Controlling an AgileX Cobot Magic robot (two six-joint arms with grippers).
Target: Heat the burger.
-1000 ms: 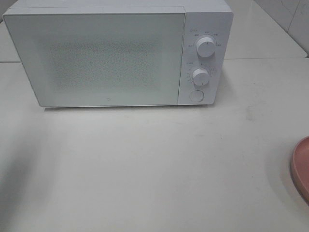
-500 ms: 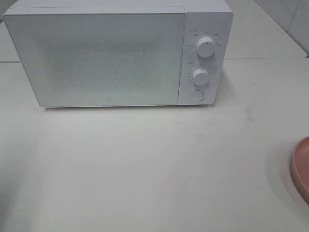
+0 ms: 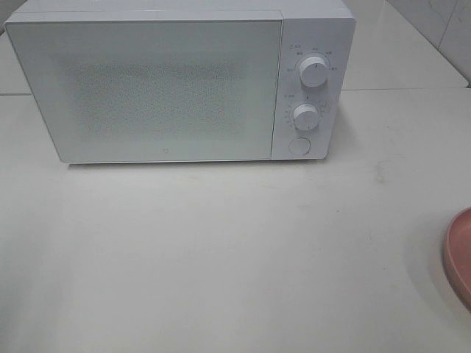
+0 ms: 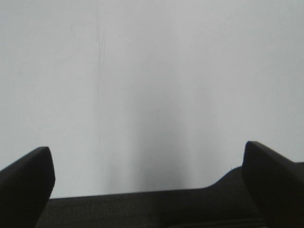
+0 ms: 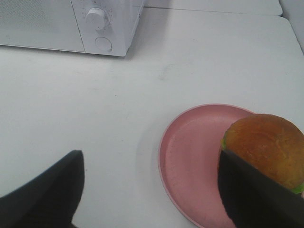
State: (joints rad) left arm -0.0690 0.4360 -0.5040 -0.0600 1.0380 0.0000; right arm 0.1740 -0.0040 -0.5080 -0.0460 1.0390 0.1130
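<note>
The burger [image 5: 266,147] is seen on the plate [image 5: 190,166], just behind one finger [image 5: 251,194] of the right gripper [image 5: 152,190], outside the spread jaws. The left gripper [image 4: 147,185] is spread wide over bare table [image 4: 152,71]. Counted: one burger, one plate, one microwave [image 3: 176,81] with two knobs.

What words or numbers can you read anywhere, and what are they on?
None can be read.
Tiny marks ring the upper knob and lower knob on the microwave: too small and blurred.
A small mark low on the microwave door: too small to read.
The pink plate and burger: no text.
</note>
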